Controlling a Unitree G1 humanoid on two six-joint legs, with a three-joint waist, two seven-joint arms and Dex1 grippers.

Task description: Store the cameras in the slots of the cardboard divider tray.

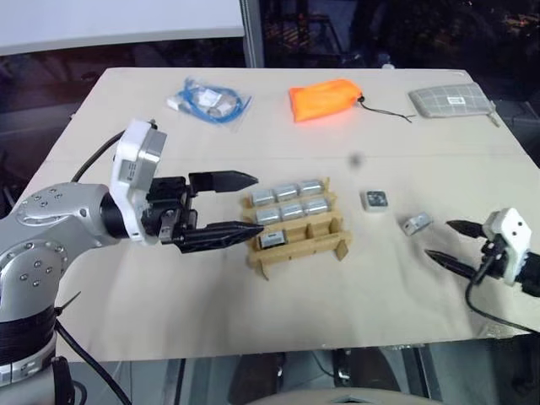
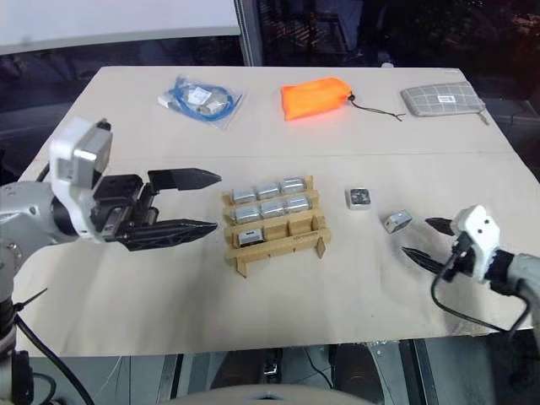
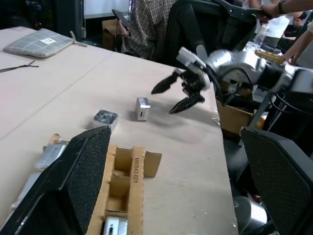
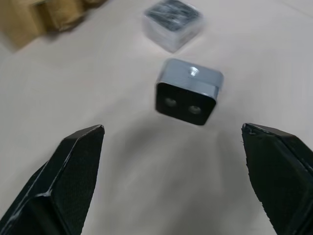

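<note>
The cardboard divider tray [image 1: 337, 243] sits mid-table with several silver cameras in it. The back and middle rows are full, and one camera [image 1: 272, 240] fills the front row's left slot. Two slots beside it are empty. Two loose cameras lie to the tray's right: a dark-topped one [image 1: 375, 200] and one tipped on its side [image 1: 416, 224], whose dark two-lens face [image 4: 186, 105] shows in the right wrist view. My right gripper [image 1: 437, 239] is open, just short of that camera. My left gripper [image 1: 258, 202] hovers open at the tray's left end, holding nothing.
Along the table's far side lie a clear bag of blue cable [image 1: 207, 101], an orange drawstring bag [image 1: 325, 99] and a grey checked pouch [image 1: 451, 103]. The table's right edge is close behind my right gripper. People sit beyond that edge [image 3: 146, 24].
</note>
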